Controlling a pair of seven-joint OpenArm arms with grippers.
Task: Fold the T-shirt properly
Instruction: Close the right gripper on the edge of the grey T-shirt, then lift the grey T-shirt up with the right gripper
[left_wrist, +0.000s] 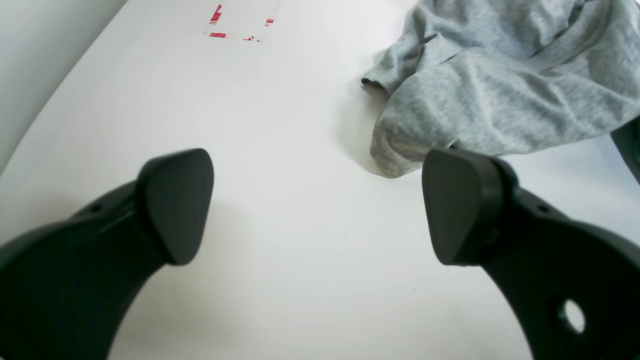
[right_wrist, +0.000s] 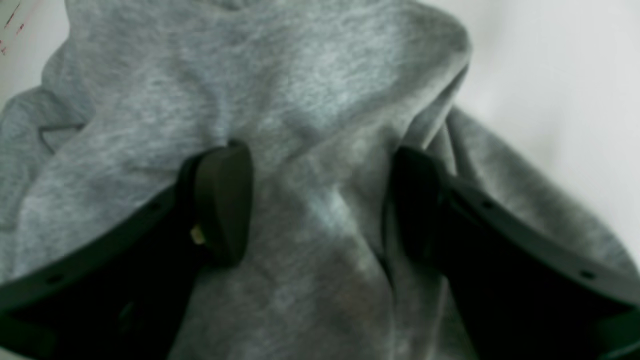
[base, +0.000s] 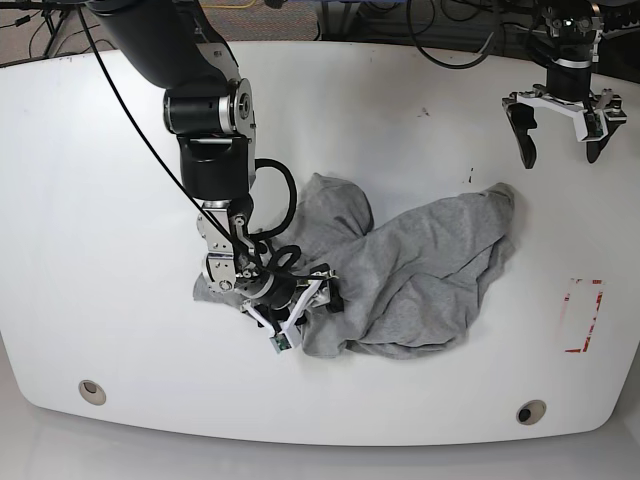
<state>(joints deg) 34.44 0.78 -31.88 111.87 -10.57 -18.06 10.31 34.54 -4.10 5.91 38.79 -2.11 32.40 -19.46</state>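
Down at the near-left part of the crumpled T-shirt (base: 420, 270), the right gripper (right_wrist: 320, 200) is sitting with its jaws partly apart, a raised fold of grey cloth bunching between the two pads and touching both; whether they are actually pinching it is unclear. Well away, beyond the shirt's far right corner, the left gripper (base: 560, 135) is hanging with its jaws spread wide, holding nothing and touching nothing. The shirt is lying in a heap around the middle of the white table (base: 100, 200). Bare tabletop is stretching out on every side of the shirt, and red tape marks (base: 583, 315) are lying to its right.
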